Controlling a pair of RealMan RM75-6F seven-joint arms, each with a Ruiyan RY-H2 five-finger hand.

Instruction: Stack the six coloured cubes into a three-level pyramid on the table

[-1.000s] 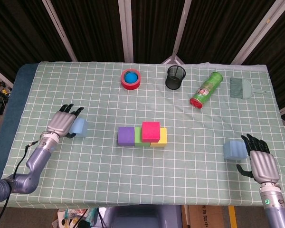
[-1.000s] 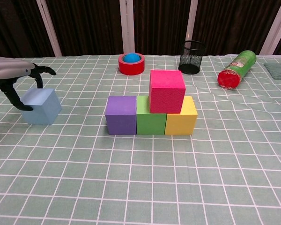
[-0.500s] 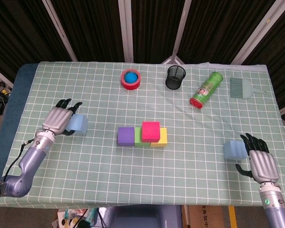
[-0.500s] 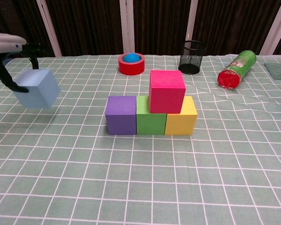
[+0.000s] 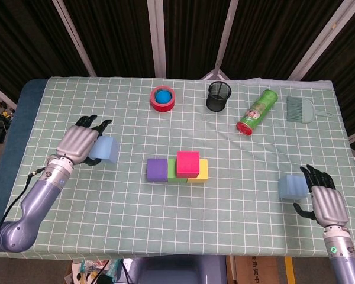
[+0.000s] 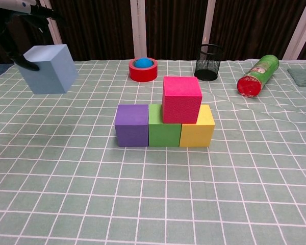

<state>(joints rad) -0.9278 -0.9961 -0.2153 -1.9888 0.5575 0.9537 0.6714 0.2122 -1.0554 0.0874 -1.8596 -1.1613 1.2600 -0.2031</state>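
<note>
A purple cube (image 5: 157,170), a green cube (image 6: 164,125) and a yellow cube (image 5: 201,170) stand in a row mid-table. A pink cube (image 5: 187,164) sits on top, over the green and yellow ones. My left hand (image 5: 78,142) holds a light blue cube (image 5: 105,148) lifted above the table, left of the row; the chest view shows that light blue cube (image 6: 50,68) high in the air. A second light blue cube (image 5: 291,187) rests on the table at the right, with my right hand (image 5: 325,200) beside it, fingers spread, holding nothing.
At the back stand a red tape roll (image 5: 163,97) with a blue ball inside, a black mesh cup (image 5: 219,96), a green can (image 5: 257,112) lying on its side and a grey brush (image 5: 302,109). The table's front edge lies close to my right hand.
My left hand has lifted the light blue cube off the table and carried it up and slightly right, toward the row. The right hand and the stack have not moved.
</note>
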